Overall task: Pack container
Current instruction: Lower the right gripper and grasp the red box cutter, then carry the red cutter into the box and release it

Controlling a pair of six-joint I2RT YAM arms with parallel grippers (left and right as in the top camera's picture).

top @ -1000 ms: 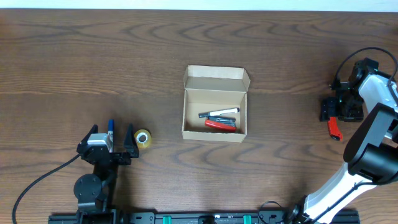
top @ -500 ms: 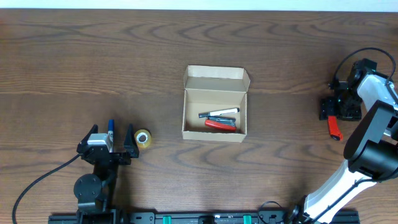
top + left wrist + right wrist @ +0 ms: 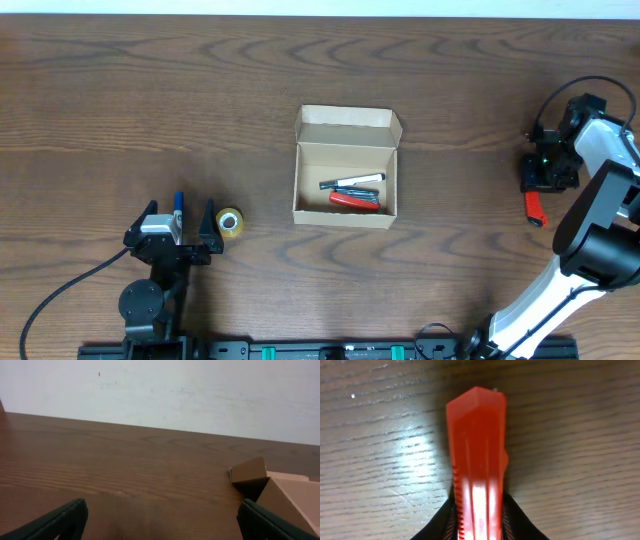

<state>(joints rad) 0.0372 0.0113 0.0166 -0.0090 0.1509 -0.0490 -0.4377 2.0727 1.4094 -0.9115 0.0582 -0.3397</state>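
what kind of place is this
Likely a robotics lab bench: two robot arms mounted at a rail along a wood-grain table, a plain white wall behind, a cardboard box staged in the middle.

Dark wood table (image 3: 100, 80) with open cardboard box (image 3: 346, 117), tape roll (image 3: 230, 223), red cutter (image 3: 536, 208)

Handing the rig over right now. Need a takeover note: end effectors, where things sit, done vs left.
Left end effector: open, empty, raised at the near-left of the table. A blue pen and a tape roll lie just by it.
Right end effector: shut on a red tool at the far right. The tool looks not yet lifted.
Container: mid-table, flap open, holding a marker, a red item and at least one more.
Done: at least three items packed.
Left: carry the red tool in, probably the pen and tape too, then close the flap.
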